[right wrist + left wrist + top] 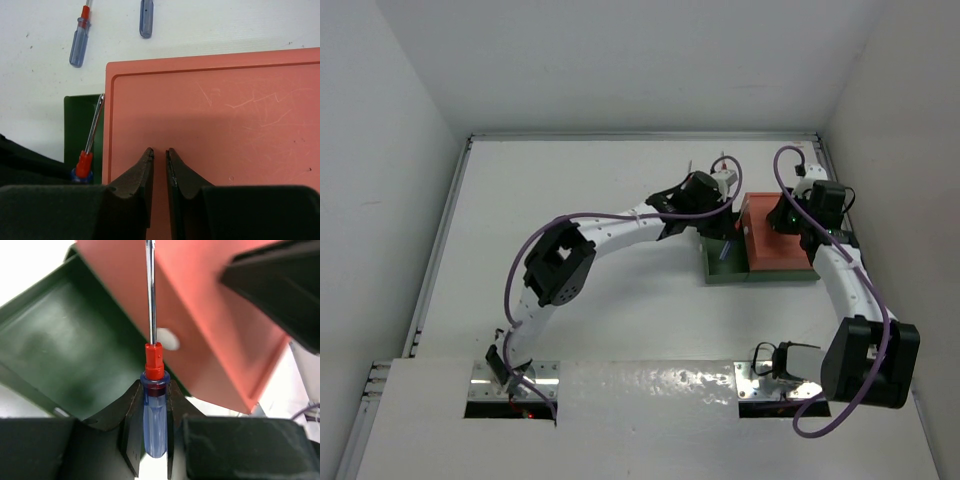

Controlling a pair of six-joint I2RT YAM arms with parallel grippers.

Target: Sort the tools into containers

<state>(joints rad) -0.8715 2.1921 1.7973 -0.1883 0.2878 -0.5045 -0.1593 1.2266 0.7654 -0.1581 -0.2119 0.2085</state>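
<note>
Left gripper [155,390]: clenched on the handle of the held screwdriver [154,415], shaft over the dark green tray [60,340].
Right gripper [160,152]: pinched nearly closed, empty, above the orange-red tray [225,125], right of the green.
Farther: loose screwdriver [80,42] and second loose screwdriver [145,22] on the table [225,25].

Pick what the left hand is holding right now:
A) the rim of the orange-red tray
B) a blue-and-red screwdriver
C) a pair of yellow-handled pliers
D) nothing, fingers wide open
B: the left wrist view shows the left hand clamped on the blue handle of a screwdriver, red collar and steel shaft sticking out ahead, at the dark green tray.
</note>
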